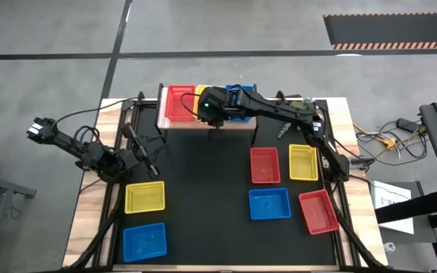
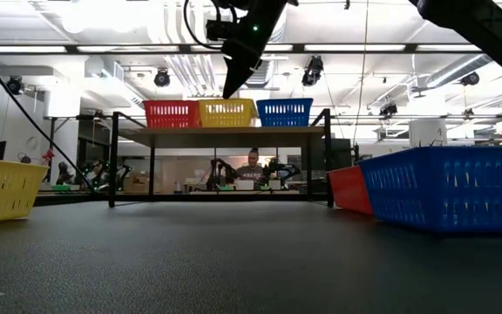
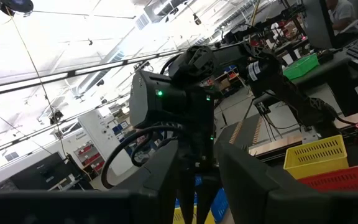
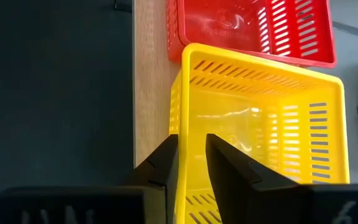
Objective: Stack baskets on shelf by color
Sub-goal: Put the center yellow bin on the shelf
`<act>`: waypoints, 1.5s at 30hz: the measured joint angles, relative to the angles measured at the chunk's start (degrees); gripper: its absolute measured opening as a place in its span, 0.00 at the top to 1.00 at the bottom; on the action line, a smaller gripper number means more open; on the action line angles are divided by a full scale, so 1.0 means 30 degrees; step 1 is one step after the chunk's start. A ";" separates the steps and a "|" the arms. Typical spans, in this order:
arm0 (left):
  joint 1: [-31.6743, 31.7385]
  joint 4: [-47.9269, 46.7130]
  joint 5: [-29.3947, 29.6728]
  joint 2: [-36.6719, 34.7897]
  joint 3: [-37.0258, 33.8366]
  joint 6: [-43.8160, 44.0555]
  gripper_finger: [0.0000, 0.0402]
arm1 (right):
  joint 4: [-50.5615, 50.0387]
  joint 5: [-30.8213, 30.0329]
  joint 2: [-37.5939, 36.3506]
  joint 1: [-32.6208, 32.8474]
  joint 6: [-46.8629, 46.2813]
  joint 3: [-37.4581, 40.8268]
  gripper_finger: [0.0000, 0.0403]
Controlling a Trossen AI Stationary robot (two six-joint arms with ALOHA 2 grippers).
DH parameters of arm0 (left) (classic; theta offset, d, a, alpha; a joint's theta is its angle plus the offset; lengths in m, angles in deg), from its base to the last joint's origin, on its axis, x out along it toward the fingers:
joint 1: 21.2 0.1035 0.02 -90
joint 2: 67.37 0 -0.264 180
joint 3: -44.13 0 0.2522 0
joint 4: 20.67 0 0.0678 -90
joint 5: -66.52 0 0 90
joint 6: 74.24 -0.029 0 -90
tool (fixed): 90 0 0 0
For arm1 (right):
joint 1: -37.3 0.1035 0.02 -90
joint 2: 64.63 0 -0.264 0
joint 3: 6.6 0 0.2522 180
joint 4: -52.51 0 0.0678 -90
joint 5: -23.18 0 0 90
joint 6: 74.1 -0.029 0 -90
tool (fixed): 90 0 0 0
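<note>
On the shelf (image 2: 225, 132) at the table's far edge, a red basket (image 2: 171, 113), a yellow basket (image 4: 260, 124) and a blue basket (image 2: 284, 112) stand side by side on their bottoms. My right gripper (image 4: 191, 146) hangs over the yellow basket, slanting down. It is open, with one finger outside and one inside the basket's near wall (image 4: 178, 93). My left gripper (image 3: 201, 186) waits raised over the table's left side (image 1: 146, 159). It is open, with nothing between its fingers. My right gripper stands astride the rim of the yellow basket's near wall (image 4: 188, 163), near that wall's middle, coming from above and slanting toward the far edge. The gap is wider than the wall, and I cannot tell whether a finger touches it. The basket sits flat on the shelf.
Several baskets lie on the black table: yellow (image 1: 144, 196) and blue (image 1: 144, 240) at the near left; red (image 1: 265, 164), yellow (image 1: 303, 161), blue (image 1: 269, 203) and red (image 1: 319, 211) at the right. In the low view, a person sits in the room beyond the shelf.
</note>
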 joint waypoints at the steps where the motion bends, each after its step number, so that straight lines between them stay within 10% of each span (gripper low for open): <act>1: 0.0002 0.0000 -0.0007 -0.0002 0.0000 0.0000 0.76 | -0.0007 0.0007 0.0000 -0.0014 -0.0035 0.0000 0.81; 45: 0.0005 -0.0503 0.0197 -0.0051 0.0000 -0.0089 0.76 | -0.1138 -0.0166 -0.0306 -0.0065 0.0271 -0.0255 0.78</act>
